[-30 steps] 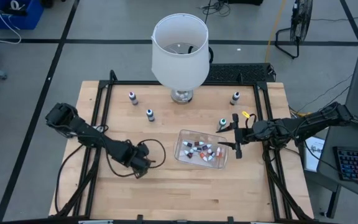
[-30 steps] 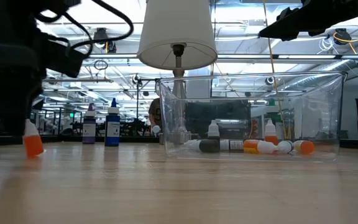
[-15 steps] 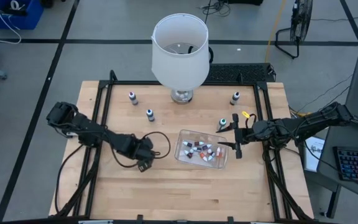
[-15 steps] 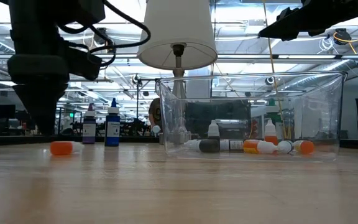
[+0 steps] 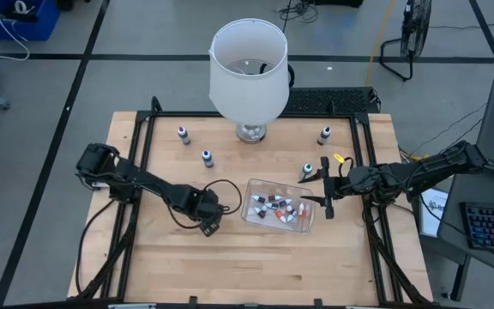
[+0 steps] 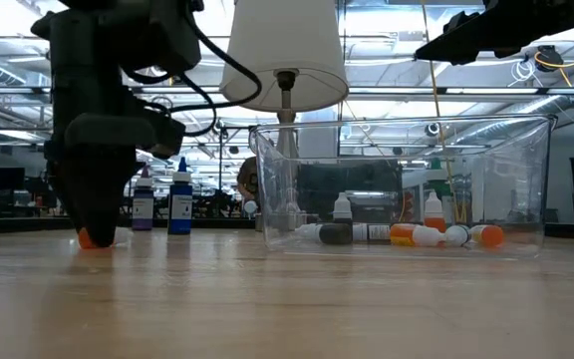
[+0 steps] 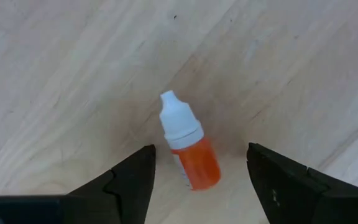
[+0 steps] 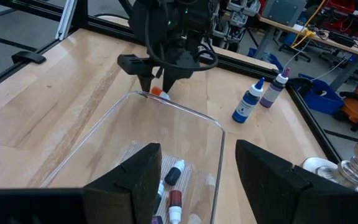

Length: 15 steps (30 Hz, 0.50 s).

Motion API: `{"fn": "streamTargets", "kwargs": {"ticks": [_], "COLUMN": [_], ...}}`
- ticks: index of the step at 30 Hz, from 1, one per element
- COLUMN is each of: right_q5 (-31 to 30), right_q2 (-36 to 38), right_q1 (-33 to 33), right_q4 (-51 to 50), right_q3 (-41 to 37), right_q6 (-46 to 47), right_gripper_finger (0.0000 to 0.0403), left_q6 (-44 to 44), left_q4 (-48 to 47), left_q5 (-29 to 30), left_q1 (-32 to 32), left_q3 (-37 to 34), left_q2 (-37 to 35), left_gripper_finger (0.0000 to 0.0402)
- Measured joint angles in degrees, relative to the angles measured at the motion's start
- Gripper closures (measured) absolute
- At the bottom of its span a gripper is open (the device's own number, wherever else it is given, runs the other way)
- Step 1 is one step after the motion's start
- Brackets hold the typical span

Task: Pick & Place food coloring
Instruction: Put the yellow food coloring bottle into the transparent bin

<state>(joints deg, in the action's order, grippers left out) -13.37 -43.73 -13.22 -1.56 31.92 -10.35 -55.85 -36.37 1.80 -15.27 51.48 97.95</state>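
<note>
Since earlier, left gripper [image 7: 197, 168] shifted toward tub [image 5: 256, 215], jaws open astride fallen orange bottle [image 7: 188, 149]; descend, centre, close squarely. Right gripper [image 5: 326, 190] open, empty.

No lettering, label, brand or number can be read anywhere.

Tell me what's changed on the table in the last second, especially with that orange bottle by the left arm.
The left gripper moved toward the clear tub and now sits low over the orange dropper bottle, fingers open on either side, not gripping. The bottle, upright a second ago, has tipped over and lies flat on the wood. The right gripper, the lamp and the standing bottles stayed as they were.
</note>
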Motion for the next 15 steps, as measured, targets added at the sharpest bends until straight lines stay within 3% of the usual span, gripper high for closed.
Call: {"fn": "streamTargets", "kwargs": {"ticks": [9, 15], "right_q5": [0.0, 0.0], "right_q2": [0.0, 0.0], "right_q1": [0.0, 0.0], "right_q4": [0.0, 0.2], "right_q3": [0.0, 0.0], "right_q6": [0.0, -1.8], "right_gripper_finger": [0.0206, 0.0206], "left_q6": [-6.9, -11.2], "left_q4": [-0.8, -1.4], "left_q5": [1.5, 1.3], "left_q1": [-0.2, -0.2], "left_q3": [0.0, -0.2], "left_q2": [1.4, 1.4], "left_gripper_finger": [0.0175, 0.0238]}}
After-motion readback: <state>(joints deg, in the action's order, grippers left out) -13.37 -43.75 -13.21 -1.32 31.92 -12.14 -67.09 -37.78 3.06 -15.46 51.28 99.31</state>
